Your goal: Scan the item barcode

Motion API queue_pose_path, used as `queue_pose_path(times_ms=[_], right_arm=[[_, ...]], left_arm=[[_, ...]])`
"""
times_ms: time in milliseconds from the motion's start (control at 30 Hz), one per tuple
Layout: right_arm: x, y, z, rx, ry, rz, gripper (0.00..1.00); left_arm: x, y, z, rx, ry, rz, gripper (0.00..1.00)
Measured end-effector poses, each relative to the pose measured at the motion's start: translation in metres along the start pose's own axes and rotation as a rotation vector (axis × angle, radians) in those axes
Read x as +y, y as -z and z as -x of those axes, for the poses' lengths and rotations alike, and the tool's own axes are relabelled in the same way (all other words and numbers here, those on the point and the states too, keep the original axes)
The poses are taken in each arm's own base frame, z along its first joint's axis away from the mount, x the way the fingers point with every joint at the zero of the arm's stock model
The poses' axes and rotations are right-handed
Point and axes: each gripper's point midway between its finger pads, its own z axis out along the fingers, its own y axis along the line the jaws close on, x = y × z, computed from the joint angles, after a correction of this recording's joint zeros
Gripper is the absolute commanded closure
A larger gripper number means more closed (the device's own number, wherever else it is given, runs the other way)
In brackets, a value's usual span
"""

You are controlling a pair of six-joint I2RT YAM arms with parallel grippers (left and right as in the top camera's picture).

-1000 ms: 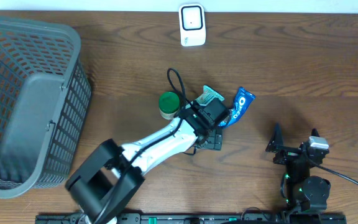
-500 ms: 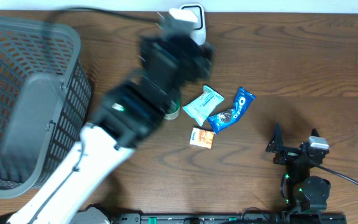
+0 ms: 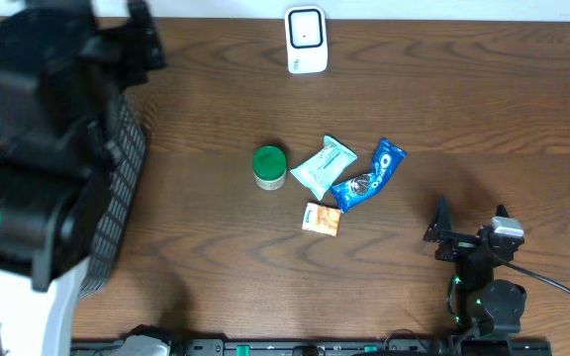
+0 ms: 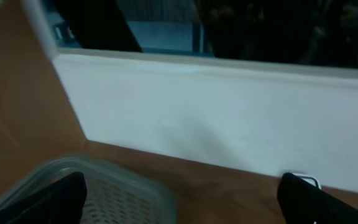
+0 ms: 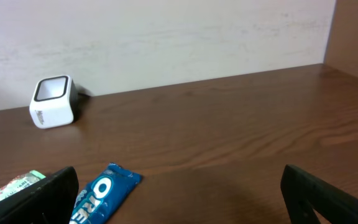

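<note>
Now the left gripper (image 4: 182, 202) hangs wide and empty over the basket (image 3: 119, 163); the right gripper (image 5: 182, 199) sits wide and empty near the Oreo pack (image 3: 369, 176).

Cannot resolve the left arm (image 3: 38, 168), smeared to a blur over most of the gray basket (image 3: 127, 158). Loses the Oreo pack (image 5: 101, 193) and green-white packet (image 5: 11, 190) at the right wrist view's bottom edge. Cannot read the print on the orange packet (image 3: 322, 219).
</note>
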Motion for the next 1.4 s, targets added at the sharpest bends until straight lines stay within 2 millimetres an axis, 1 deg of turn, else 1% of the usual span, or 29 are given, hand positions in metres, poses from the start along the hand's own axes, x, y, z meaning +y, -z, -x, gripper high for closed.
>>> queue_pose_path(times_ms=[133,200,267,367,433,500,533,600,667,700,767,833,867,900,933,1000,1033,1067,1100,1133,1200,1300,1333,1400], right_arm=[[0.004,0.0,-0.001,0.005,-0.006,0.024,0.01],[0.011,0.0,-0.003,0.017,-0.01,0.066,0.01],[0.016,0.0,-0.007,0.035,-0.038,0.094,0.01],[0.019,-0.001,-0.021,0.116,-0.114,0.103,0.01],[0.02,0.0,-0.032,0.195,-0.141,0.1,0.01],[0.021,0.001,-0.035,0.268,-0.16,0.092,0.01],[0.023,0.001,-0.033,0.302,-0.167,0.089,0.01],[0.026,-0.001,-0.021,0.347,-0.175,0.088,0.01],[0.036,-0.009,0.007,0.397,-0.184,0.101,0.01],[0.04,-0.013,0.018,0.415,-0.187,0.106,0.01],[0.052,-0.021,0.036,0.503,-0.189,0.115,0.01],[0.069,-0.033,0.047,0.636,-0.183,0.126,0.01],[0.073,-0.034,0.049,0.672,-0.181,0.127,0.01],[0.082,-0.037,0.049,0.739,-0.174,0.136,0.01],[0.096,-0.04,0.049,0.832,-0.175,0.163,0.01],[0.12,-0.047,0.053,0.927,-0.194,0.23,0.01],[0.129,-0.049,0.054,0.946,-0.205,0.259,0.01],[0.144,-0.052,0.055,0.994,-0.231,0.322,0.01],[0.156,-0.053,0.05,1.04,-0.257,0.377,0.01],[0.164,-0.058,0.044,1.063,-0.279,0.408,0.01],[0.173,-0.065,0.034,1.093,-0.31,0.43,0.01],[0.184,-0.061,0.009,1.193,-0.34,0.389,0.01],[0.189,-0.059,0.003,1.217,-0.342,0.371,0.01],[0.196,-0.049,-0.008,1.268,-0.34,0.305,0.01]], left_arm=[[0.025,0.022,0.012,-0.045,0.049,0.033,0.02],[0.035,0.034,0.015,-0.072,0.07,0.043,0.02],[0.041,0.041,0.016,-0.105,0.088,0.05,0.02],[0.05,0.041,0.006,-0.136,0.107,0.072,0.02],[0.056,0.037,-0.006,-0.143,0.114,0.094,0.02],[0.061,0.033,-0.016,-0.151,0.121,0.11,0.02],[0.063,0.03,-0.022,-0.155,0.126,0.12,0.02],[0.066,0.028,-0.029,-0.163,0.131,0.126,0.02],[0.066,0.026,-0.04,-0.168,0.133,0.112,0.02],[0.064,0.026,-0.043,-0.167,0.132,0.094,0.02],[0.058,0.027,-0.045,-0.172,0.132,0.053,0.02],[0.049,0.031,-0.046,-0.176,0.132,-0.014,0.02],[0.044,0.033,-0.044,-0.182,0.132,-0.043,0.02],[0.039,0.036,-0.043,-0.187,0.134,-0.082,0.02],[0.031,0.041,-0.041,-0.194,0.132,-0.135,0.02],[0.022,0.051,-0.036,-0.214,0.13,-0.203,0.02],[0.02,0.056,-0.034,-0.225,0.13,-0.221,0.02],[0.018,0.063,-0.029,-0.248,0.124,-0.244,0.02],[0.017,0.07,-0.027,-0.259,0.115,-0.262,0.02],[0.017,0.073,-0.03,-0.245,0.108,-0.267,0.02],[0.016,0.08,-0.03,-0.246,0.103,-0.281,0.02],[0.021,0.098,-0.025,-0.279,0.106,-0.288,0.02],[0.024,0.108,-0.022,-0.303,0.108,-0.289,0.02],[0.032,0.138,-0.012,-0.381,0.116,-0.294,0.02]])
